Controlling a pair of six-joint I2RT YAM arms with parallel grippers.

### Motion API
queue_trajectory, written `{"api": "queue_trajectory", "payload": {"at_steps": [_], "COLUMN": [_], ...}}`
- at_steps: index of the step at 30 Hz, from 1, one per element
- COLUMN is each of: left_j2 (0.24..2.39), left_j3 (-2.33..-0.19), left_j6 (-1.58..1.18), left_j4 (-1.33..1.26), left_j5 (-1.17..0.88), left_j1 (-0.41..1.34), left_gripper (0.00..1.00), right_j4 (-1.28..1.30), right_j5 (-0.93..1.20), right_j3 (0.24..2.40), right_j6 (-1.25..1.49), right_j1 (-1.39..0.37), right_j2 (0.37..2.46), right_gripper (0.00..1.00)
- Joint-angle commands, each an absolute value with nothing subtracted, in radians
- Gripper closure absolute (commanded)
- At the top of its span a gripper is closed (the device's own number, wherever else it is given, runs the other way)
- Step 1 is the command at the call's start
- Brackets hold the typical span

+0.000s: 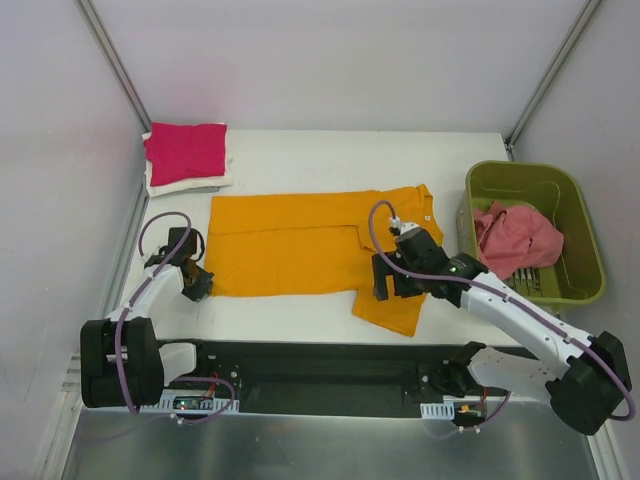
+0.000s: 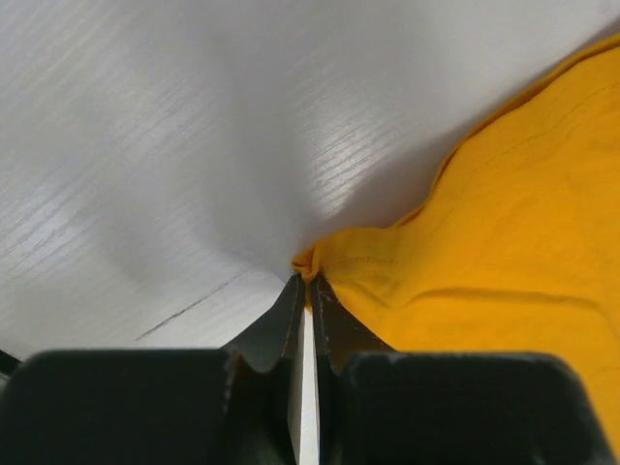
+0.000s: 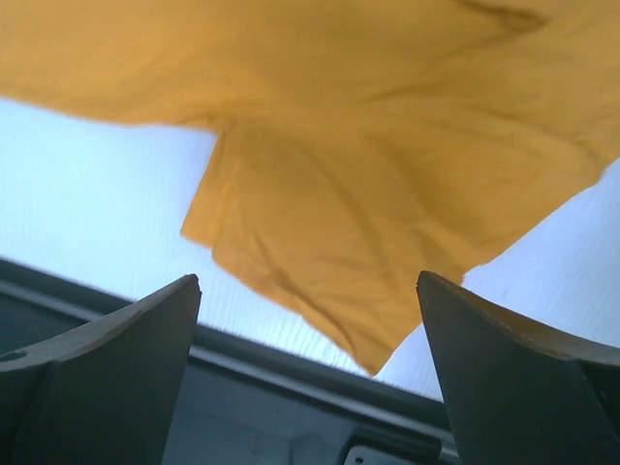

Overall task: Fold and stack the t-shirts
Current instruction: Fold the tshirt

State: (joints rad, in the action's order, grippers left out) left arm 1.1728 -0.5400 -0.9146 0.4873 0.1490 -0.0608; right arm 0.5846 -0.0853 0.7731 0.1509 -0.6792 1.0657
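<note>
An orange t-shirt [image 1: 300,245] lies spread flat on the white table, its near sleeve [image 1: 390,300] reaching toward the front edge. My left gripper [image 1: 203,288] is shut on the shirt's near left corner [image 2: 312,262]. My right gripper [image 1: 392,287] is open and empty, hovering above the near sleeve [image 3: 368,252]. A folded pink t-shirt [image 1: 186,151] lies on a folded white one [image 1: 190,181] at the back left. Another pink shirt [image 1: 516,238] is crumpled in the green bin.
A green plastic bin [image 1: 580,225] stands at the right of the table. The black base rail [image 1: 320,365] runs along the near edge and shows in the right wrist view [image 3: 291,407]. Grey walls enclose the back and sides.
</note>
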Motion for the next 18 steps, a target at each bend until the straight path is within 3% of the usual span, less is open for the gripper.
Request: {"api": "queue_trajectory", "payload": {"at_steps": [1, 6, 11, 18], "left_j2": [1.186, 1.138, 1.121, 1.114], "left_j3": [-0.477, -0.477, -0.477, -0.486], "left_j6": [-0.923, -0.919, -0.91, -0.91], "left_j4": [0.433, 0.434, 0.436, 0.454], "left_j5": [0.109, 0.106, 0.107, 0.113], "left_j1": [-0.069, -0.069, -0.069, -0.069], "left_gripper": [1.0, 1.0, 1.0, 1.0], "right_j4": [0.67, 0.71, 0.741, 0.677], "right_j5": [-0.043, -0.044, -0.083, -0.034], "right_j3": [0.749, 0.715, 0.707, 0.684], "right_j6": [0.227, 0.302, 0.339, 0.365], "right_j1": [-0.776, -0.862, -0.859, -0.851], "right_j2": [1.087, 1.178, 1.258, 1.411], "right_gripper": [0.03, 0.12, 0.32, 0.46]}}
